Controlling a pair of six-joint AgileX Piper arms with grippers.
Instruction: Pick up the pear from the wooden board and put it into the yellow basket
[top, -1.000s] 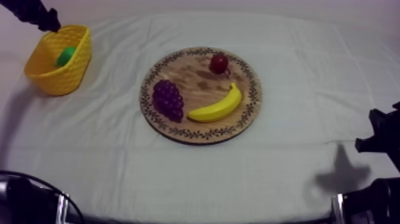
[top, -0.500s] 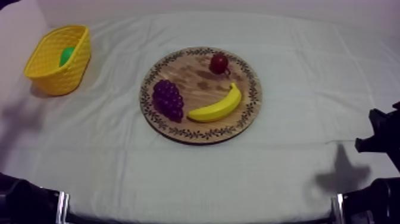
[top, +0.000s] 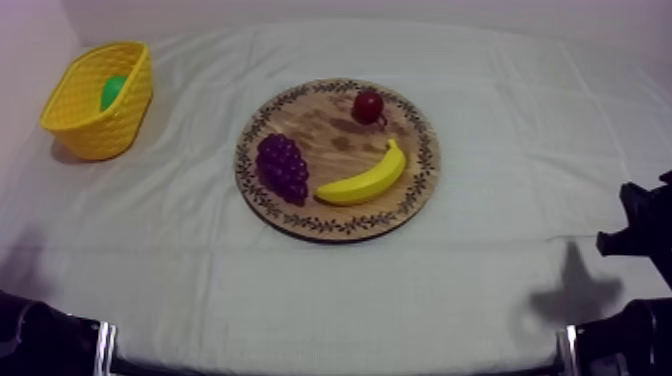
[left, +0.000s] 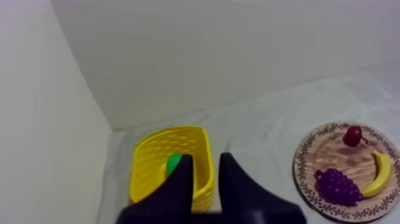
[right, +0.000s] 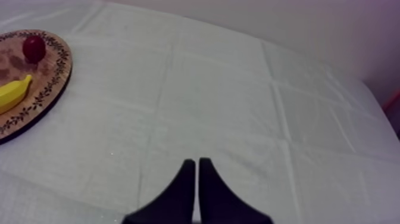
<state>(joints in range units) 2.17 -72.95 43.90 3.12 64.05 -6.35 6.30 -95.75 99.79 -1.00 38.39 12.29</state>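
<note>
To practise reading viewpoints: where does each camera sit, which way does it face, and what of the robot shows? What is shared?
Top view: above the table, slanting down on wooden board and yellow basket; arms at lower edges.
Left wrist view: on left arm, facing the basket holding the pear; mostly shut left end effector.
Right wrist view: on right arm, facing cloth beside the board; shut right end effector.
All share the banana.

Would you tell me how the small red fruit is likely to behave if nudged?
The small red fruit looks round, so it would probably roll across the flat wooden board rather than slide. It seems to have a short stem, which might stop the roll early. Being small beside the banana, it is likely light.
</note>
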